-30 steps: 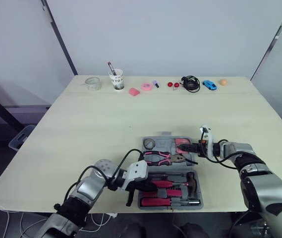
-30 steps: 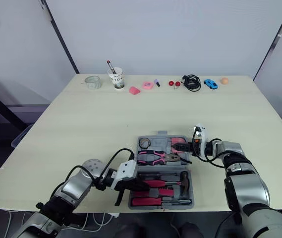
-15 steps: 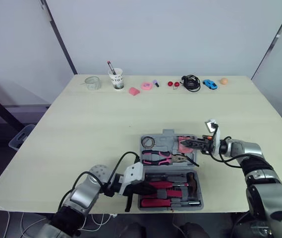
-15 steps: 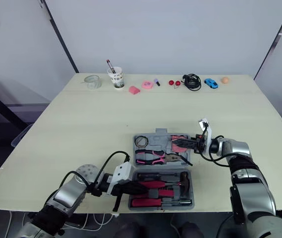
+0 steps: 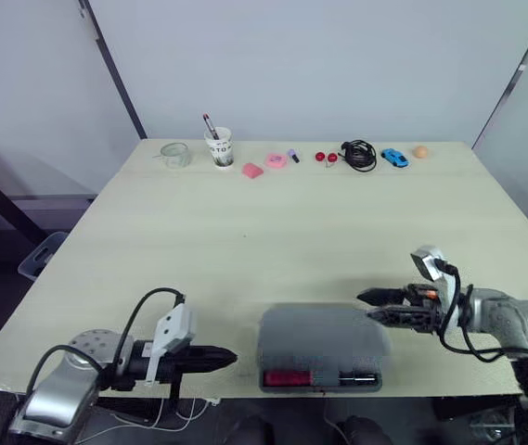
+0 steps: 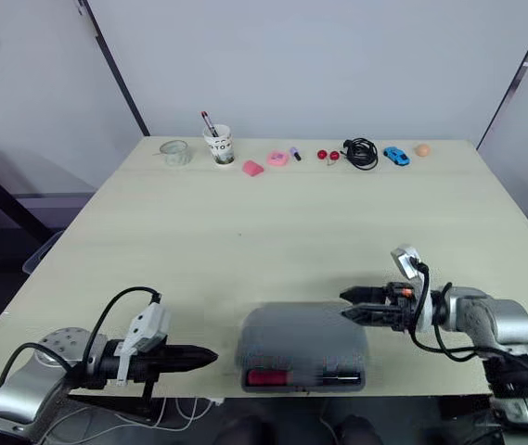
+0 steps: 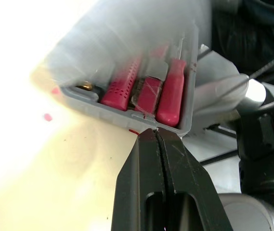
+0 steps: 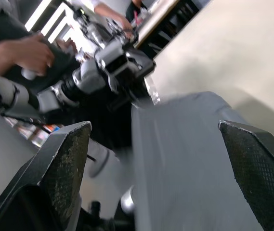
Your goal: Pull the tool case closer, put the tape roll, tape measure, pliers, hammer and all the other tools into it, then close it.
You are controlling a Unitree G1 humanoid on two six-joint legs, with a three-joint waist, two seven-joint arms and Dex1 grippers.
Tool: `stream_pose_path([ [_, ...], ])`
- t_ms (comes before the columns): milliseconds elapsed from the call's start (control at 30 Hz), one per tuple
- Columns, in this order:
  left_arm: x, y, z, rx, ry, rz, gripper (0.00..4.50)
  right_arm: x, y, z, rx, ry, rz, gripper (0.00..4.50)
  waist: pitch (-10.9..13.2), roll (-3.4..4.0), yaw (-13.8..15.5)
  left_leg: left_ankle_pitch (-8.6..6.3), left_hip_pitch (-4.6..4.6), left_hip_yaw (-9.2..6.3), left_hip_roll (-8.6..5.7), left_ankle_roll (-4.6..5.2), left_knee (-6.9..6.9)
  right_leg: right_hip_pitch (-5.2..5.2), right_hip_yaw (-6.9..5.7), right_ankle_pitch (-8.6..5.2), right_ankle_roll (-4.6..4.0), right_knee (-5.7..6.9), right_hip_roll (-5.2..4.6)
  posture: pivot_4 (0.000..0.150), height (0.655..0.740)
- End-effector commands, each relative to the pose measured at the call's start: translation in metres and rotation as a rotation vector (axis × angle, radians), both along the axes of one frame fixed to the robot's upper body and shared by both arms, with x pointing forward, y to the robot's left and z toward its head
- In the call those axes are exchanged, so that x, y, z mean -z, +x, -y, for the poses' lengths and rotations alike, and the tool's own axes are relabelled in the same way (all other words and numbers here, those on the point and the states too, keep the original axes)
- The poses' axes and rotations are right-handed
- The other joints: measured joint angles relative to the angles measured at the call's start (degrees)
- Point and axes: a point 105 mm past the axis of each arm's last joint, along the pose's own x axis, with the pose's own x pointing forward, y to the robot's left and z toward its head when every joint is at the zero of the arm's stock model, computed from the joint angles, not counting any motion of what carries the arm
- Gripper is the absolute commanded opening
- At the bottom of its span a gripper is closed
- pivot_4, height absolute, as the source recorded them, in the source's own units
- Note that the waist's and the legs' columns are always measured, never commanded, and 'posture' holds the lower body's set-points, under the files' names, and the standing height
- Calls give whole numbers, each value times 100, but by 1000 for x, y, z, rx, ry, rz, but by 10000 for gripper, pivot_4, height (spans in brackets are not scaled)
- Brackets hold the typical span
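The grey tool case (image 5: 322,345) lies near the table's front edge, its lid (image 8: 185,159) down over the base and blurred. Pink and red tool handles (image 7: 141,91) show through the gap at its front. My left gripper (image 5: 226,355) is shut and empty, held low over the table just left of the case, its tips (image 7: 156,134) pointing at the case's front corner. My right gripper (image 5: 371,306) is open at the lid's back right corner, with the lid ahead of its wide-spread fingers (image 8: 64,168) and nothing held.
Along the far edge stand a glass jar (image 5: 174,155), a paper cup with pens (image 5: 217,148), pink bits (image 5: 252,171), red balls (image 5: 325,157), a black cable (image 5: 357,155), a blue toy car (image 5: 392,158) and an orange ball (image 5: 418,151). A person's hand (image 8: 26,50) shows beyond the table.
The lid has swung down over the tools. My left gripper pulled back to the left, out of the case. My right gripper let go of the lid and moved right and nearer.
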Motion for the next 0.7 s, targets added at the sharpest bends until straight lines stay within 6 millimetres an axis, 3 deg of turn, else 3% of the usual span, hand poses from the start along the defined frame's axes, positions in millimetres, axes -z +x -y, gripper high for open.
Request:
stream_pose_path([
  [33, -12, 14, -18, -140, -32, 88, 0, -2, -3, 18, 121, -100, 182, 44475, 6, -8, 3, 0, 0, 0, -1, 0, 0, 0, 0, 0, 0, 0, 0, 1500, 7400],
  [67, -14, 17, -21, -173, -45, 96, 0, 2, -6, 24, 151, -134, 213, 44475, 4, -13, 32, 0, -2, 2, -2, 0, 0, -2, 0, 0, 1, -1, 1, 1500, 7400],
  [167, -21, 22, -28, -237, -71, 118, 8869, 10, -7, 44, 276, -228, 359, 45000, 13, -26, 27, 0, -6, 7, -4, 0, -2, -1, -5, 0, 4, -2, 3, 1500, 7400],
  [400, -26, 25, -51, -371, -50, 143, 42899, 20, -16, 93, 481, -372, 529, 45000, 13, -28, -7, 0, 1, 17, -3, 0, -1, 3, -2, 0, 4, -2, 6, 1500, 7400],
  [533, -17, 26, -62, -434, 52, 169, 44089, 25, -21, 112, 549, -403, 553, 45000, 14, -28, -4, 0, 2, 22, -3, 0, -1, 4, -1, -1, 3, -3, 6, 1500, 7400],
  [700, -12, 19, -53, -410, 28, 148, 44089, 31, -22, 132, 622, -428, 560, 45000, 14, -31, -5, 0, 8, 21, -1, 0, -1, 8, 1, -1, 1, -3, 4, 1500, 7400],
])
